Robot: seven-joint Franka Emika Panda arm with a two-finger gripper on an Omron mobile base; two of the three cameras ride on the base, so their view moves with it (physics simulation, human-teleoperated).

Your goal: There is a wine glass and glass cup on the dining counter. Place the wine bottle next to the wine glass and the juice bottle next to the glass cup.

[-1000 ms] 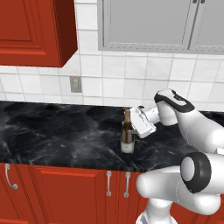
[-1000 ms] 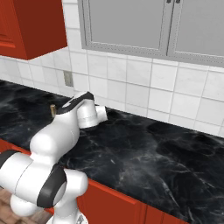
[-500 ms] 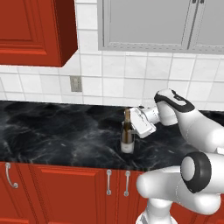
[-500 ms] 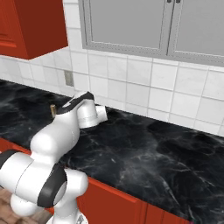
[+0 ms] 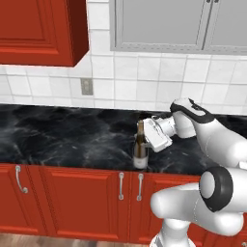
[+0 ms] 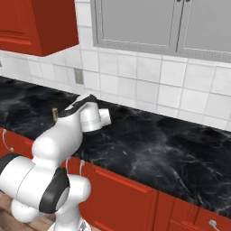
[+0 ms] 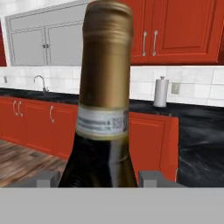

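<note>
The wine bottle [image 5: 140, 147] is a slim dark bottle with a gold-foiled neck and a pale label. It is held upright in the air in front of a black marble worktop [image 5: 67, 137]. My gripper [image 5: 144, 139] reaches in from the right and is shut on the bottle just below the neck. In the hand view the gold neck of the wine bottle [image 7: 107, 65] rises close up, with my gripper [image 7: 99, 179] shut around its dark shoulder and a grey fingertip [image 7: 47, 179] on each side. The bottle's gold top [image 6: 54, 112] peeks out behind my arm. The wine glass, glass cup, juice bottle and dining counter are out of view.
Red cabinet doors [image 5: 72, 193] run under the worktop, and a red wall cabinet [image 5: 38, 29] and grey ones [image 5: 178, 24] hang above. A wall outlet [image 5: 87, 87] sits on the tiled backsplash. Far along the hand view stand a paper towel roll [image 7: 161, 92] and a faucet [image 7: 39, 81].
</note>
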